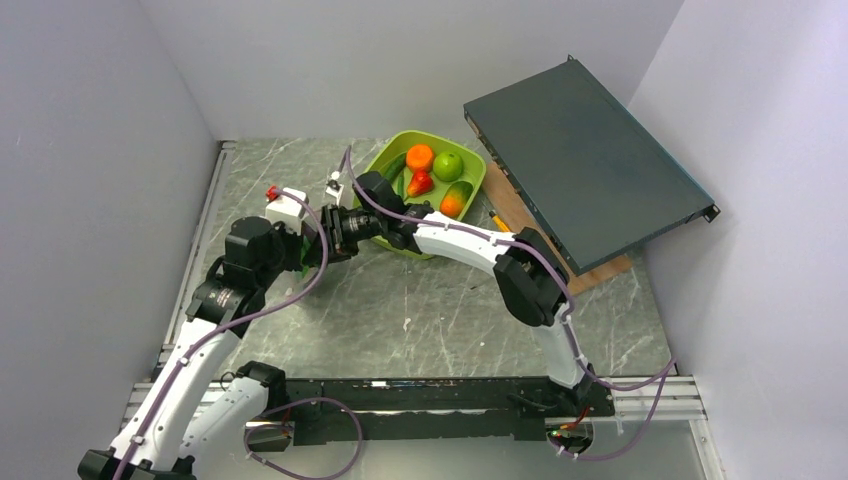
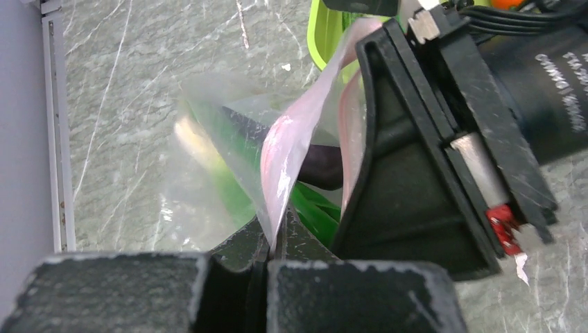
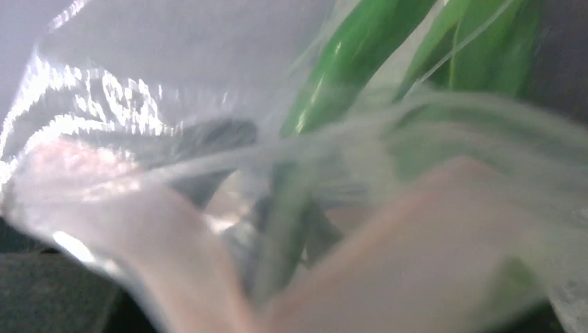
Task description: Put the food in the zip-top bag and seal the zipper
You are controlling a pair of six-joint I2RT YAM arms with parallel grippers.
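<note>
between the fingers of the left gripper (image 2: 272, 258), at the bottom edge of its wrist view, one lip of the zipper (image 2: 286, 156) is pinched; the jaws stand together with only the pink strip between them. the right gripper (image 1: 338, 232) faces it nose to nose, and its black finger lies against the opposite pink lip. whether those jaws are closed on that lip cannot be told, since the right wrist view is filled by blurred film too close to the lens. purpose of the hold, as judged: the two arms draw the lips apart so that the mouth of the zip-top bag (image 2: 208, 149) gapes over the table (image 1: 440, 310) for loading. inside the bag, a long green piece of food (image 2: 232, 191) and a dark purple piece, probably the eggplant (image 2: 320, 166), show through the film. just behind the grippers sits the lime-green tray (image 1: 425, 134), which holds the orange (image 1: 420, 157), the green apple (image 1: 448, 165) and the red pepper (image 1: 420, 183). with food lying outside the bag, loading is judged incomplete and the zipper is not sealed. one gripper must release its lip before it can fetch the next piece.
</note>
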